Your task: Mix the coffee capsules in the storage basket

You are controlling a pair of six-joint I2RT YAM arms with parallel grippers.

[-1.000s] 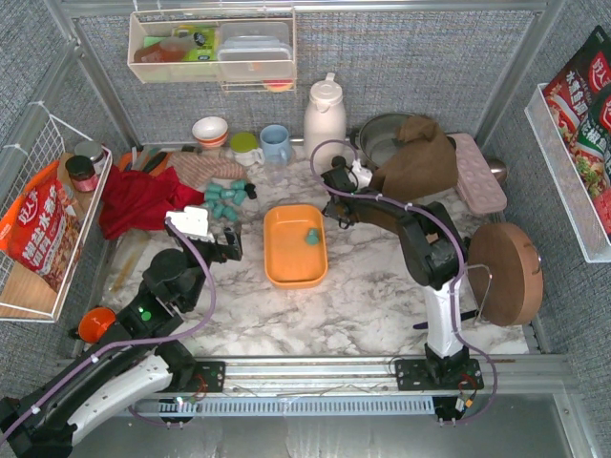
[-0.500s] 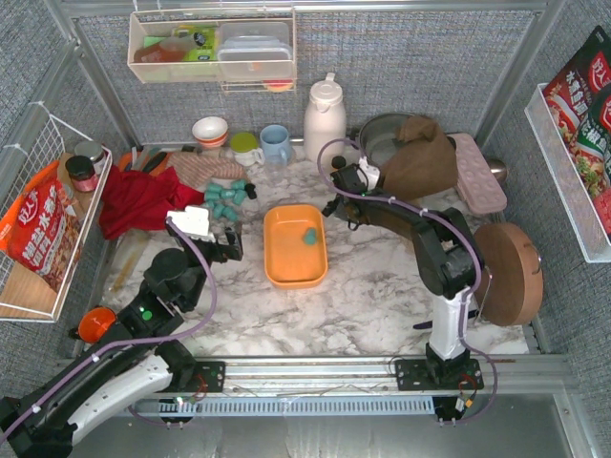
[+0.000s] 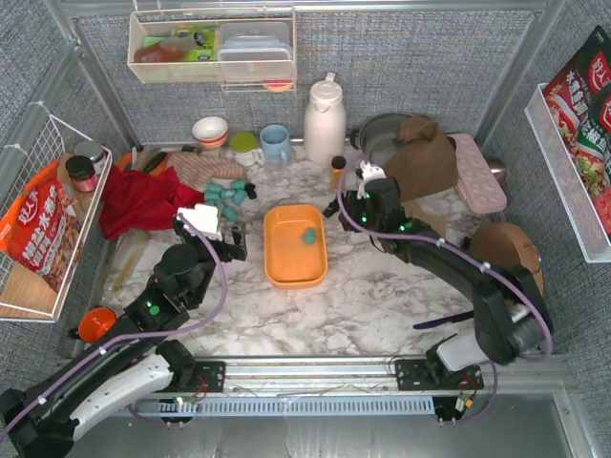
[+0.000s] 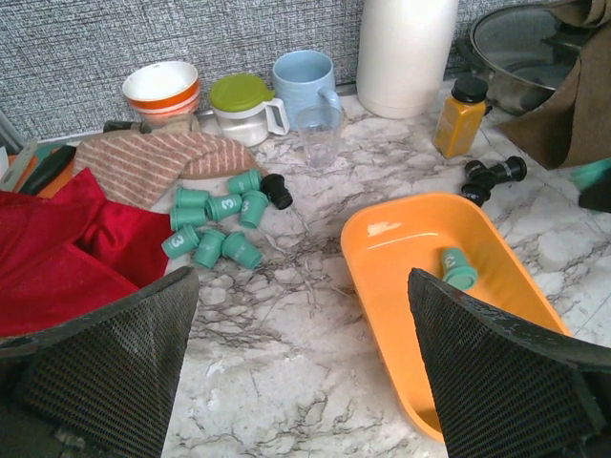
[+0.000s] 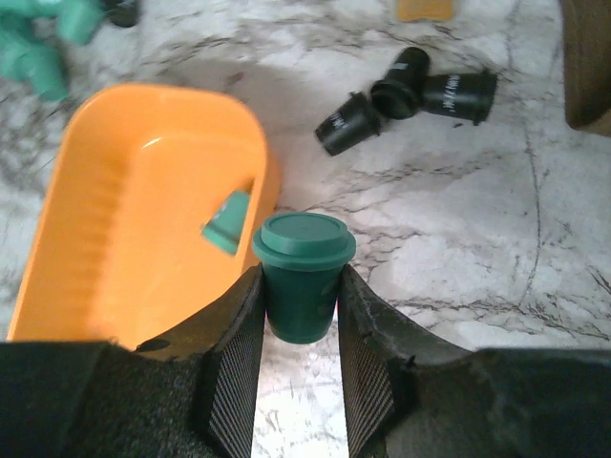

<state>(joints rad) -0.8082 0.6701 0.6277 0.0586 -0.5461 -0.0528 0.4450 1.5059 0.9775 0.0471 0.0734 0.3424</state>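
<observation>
**Top view.** The shallow orange plastic tray (image 3: 286, 271) lies mid-way across the marbled bench (image 3: 372, 296) and holds one light teal capsule (image 3: 310, 236). A cluster of teal cup-shaped capsules (image 3: 225, 198) lies on the bench to the tray's far left, beside a crumpled red cloth (image 3: 143, 200). The left gripper (image 3: 233, 246) hangs left of the tray. The right gripper (image 3: 336, 206) sits just right of the tray's far corner, with a small amber bottle (image 3: 337, 170) beyond it.

**Left wrist view.** The left gripper (image 4: 301, 296), its fingers spread wide and holding nothing, frames the tray (image 4: 406, 243) and the cluster (image 4: 215, 224). A lone black capsule (image 4: 277, 191) lies just beside the cluster. A clear glass (image 4: 318, 134) and a pale blue mug (image 4: 304, 81) stand farther off.

**Right wrist view.** The right gripper (image 5: 301, 291) pinches an upright dark teal capsule (image 5: 304, 243) above the bench, just beside the tray's (image 5: 124, 219) right rim. Three black capsules (image 5: 410, 95) lie together farther right.
</observation>
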